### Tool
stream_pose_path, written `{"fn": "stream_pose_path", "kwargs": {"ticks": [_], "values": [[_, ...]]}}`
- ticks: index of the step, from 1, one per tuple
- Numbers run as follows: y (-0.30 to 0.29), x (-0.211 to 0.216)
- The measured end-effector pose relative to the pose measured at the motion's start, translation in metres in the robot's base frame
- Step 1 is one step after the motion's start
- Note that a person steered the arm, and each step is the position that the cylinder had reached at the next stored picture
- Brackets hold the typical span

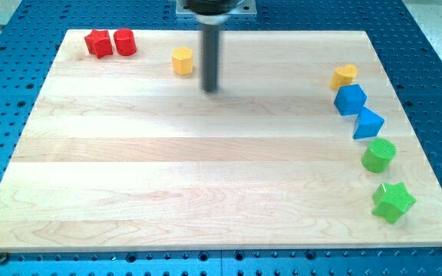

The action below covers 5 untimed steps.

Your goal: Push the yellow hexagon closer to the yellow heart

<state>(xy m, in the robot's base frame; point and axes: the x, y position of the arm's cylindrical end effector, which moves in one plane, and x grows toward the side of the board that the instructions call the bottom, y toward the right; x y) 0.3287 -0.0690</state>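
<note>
**My tip sits on the wrong side of the yellow hexagon**

I have no hand in the grasping sense here, so there is nothing spread, pressed together or pinching; I end in a dark rod, and my tip (210,89) rests on the desk (206,176) near the view's top, a little left of centre.

The yellow hexagon (183,60) lies just beside my tip, toward the view's left and slightly toward the top. We are close but apart; I see a thin strip of bare wood between us. The yellow heart (344,75) lies well apart from both of us, far toward the view's right, near the desk's right edge, at nearly the same height in the view as the hexagon.

That is the relation everything turns on: I stand between the hexagon and the heart. A push from here would, I judge, drive the hexagon leftward, away from the heart. I need to get round to the hexagon's left side first, then push rightward along an almost level line.

Going round calls for care. Passing above it leaves little desk before the top edge; passing below looks roomier. The two red blocks (110,43) sit farther left and seem clear of that detour. The blue cube (350,100) touches the heart's lower side, so a long push risks disturbing it.
</note>
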Motion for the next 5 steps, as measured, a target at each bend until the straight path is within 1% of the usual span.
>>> {"fn": "stream_pose_path", "kwargs": {"ticks": [1, 2, 3, 4, 5], "values": [[-0.102, -0.025], [-0.041, -0.036], [0.046, -0.036], [0.064, -0.046], [0.048, -0.064]]}}
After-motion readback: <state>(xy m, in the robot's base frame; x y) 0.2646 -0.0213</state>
